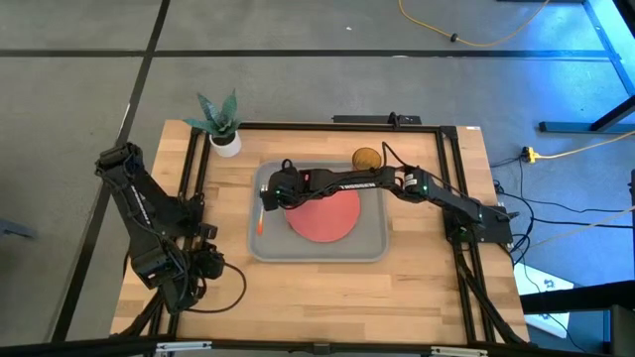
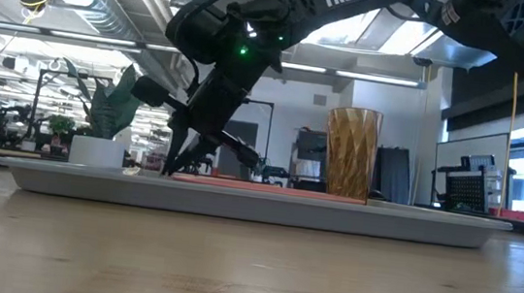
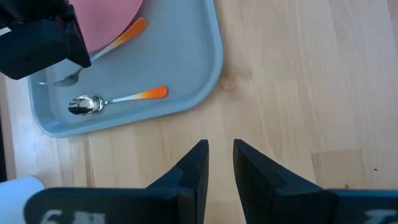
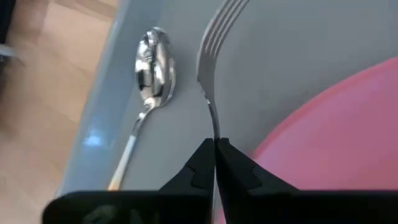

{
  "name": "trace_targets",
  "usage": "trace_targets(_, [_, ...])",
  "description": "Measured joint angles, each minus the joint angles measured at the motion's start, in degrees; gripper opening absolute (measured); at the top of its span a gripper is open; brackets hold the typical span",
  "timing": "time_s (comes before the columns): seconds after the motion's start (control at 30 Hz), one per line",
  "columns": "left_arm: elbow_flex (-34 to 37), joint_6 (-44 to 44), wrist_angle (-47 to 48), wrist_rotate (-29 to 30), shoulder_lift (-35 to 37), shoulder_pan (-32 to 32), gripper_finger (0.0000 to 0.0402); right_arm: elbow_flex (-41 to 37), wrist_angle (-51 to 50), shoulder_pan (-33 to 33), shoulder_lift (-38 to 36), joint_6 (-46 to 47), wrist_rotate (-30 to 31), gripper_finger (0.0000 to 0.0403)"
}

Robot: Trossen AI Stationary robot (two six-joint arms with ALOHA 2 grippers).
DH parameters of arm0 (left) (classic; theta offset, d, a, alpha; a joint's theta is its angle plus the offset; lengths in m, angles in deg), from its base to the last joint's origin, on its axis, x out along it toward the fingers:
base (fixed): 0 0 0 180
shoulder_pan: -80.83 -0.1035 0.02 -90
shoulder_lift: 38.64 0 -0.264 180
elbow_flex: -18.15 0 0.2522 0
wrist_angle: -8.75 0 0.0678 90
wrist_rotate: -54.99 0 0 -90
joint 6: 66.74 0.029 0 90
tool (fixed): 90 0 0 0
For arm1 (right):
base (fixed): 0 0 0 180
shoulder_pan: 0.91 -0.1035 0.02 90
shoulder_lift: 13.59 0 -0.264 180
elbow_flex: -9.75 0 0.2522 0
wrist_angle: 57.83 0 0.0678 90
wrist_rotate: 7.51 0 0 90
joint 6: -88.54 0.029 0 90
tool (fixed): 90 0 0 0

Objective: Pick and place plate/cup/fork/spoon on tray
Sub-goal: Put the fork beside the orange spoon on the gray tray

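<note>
The grey tray [image 1: 372,248] lies mid-table with the coral plate [image 1: 325,213] flat on it. The spoon [image 3: 93,104] lies on the tray's floor near its left rim. Beside it, my right gripper [image 4: 215,146], reaching in from the right, is shut on the fork [image 4: 217,37]. The fork's orange handle end [image 3: 135,28] shows at the plate's edge. The amber cup [image 1: 366,158] stands upright by the tray's far rim. My left gripper [image 3: 219,152] waits open above bare wood at the near left, its fingers around nothing. My right gripper pinches the fork's thin metal neck [image 4: 213,127], just behind the tines, between its two fingertips. The fingers slant down from the table's right and lie roughly along the fork, with the tines ahead of them. The tines [image 3: 62,79] sit low over the tray floor; whether they touch it I cannot tell.
A potted plant in a white pot [image 1: 223,134] stands at the far left corner. Black frame rails [image 1: 193,178] run along the table's left, right and far sides. Bare wood [image 1: 327,297] stretches between the tray and the near edge.
</note>
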Motion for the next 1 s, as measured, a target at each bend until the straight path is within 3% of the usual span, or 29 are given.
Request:
trace_targets(0.2, [0.0, 0.0, -0.01, 0.0, 0.0, 0.0, 0.0066, 0.0, 0.13, 0.2, 0.0, 0.12, -3.37, 0.0027])
trace_targets(0.77, [0.0, -0.11, -0.01, 0.0, 0.0, 0.0, 0.0066, 0.0, 0.12, 0.2, 0.0, -0.15, -3.43, 0.0028])
trace_targets(1.0, [0.0, -0.15, -0.01, -0.02, 0.0, 0.0, 0.0066, 0.0, 0.1, 0.2, 0.0, -1.22, -6.45, 0.0028])
